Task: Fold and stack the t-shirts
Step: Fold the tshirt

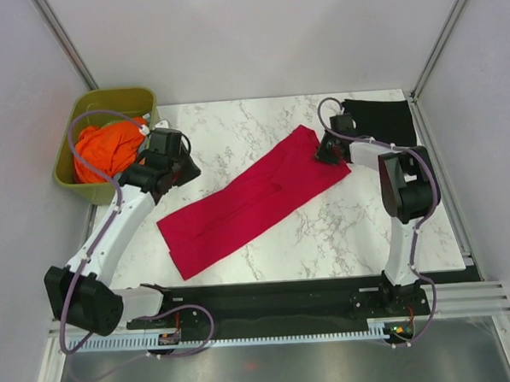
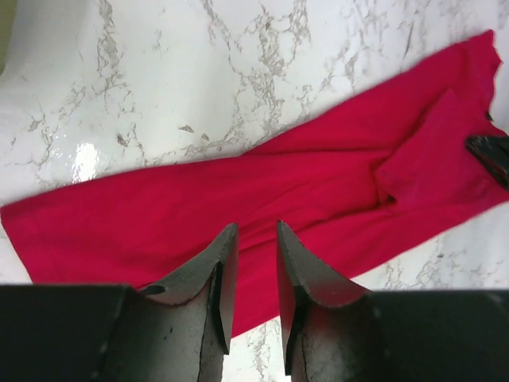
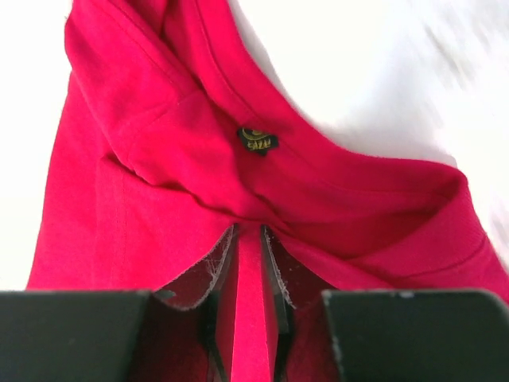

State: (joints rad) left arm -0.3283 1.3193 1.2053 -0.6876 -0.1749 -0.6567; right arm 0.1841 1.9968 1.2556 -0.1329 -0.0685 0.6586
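The crimson t-shirt (image 1: 251,200), folded into a long strip, lies slantwise across the middle of the table (image 1: 235,128), its long axis running from near left to far right. The right pincer (image 3: 248,232) is slightly open over cloth at the far-right collar end. The left pincer (image 2: 254,235), narrowly parted and empty, hovers nearer the hem end. The black t-shirt (image 1: 380,120) lies at the far right corner. The olive-green tub (image 1: 113,96), off the far left corner, holds orange cloth (image 1: 103,152).

The white marble tabletop (image 1: 235,128) before me carries two garments; the crimson t-shirt (image 1: 247,204) lies across its middle as a long diagonal strip; the black t-shirt (image 1: 384,120) lies flat at my far right corner; an olive tub (image 1: 105,103) stands at the far left corner.
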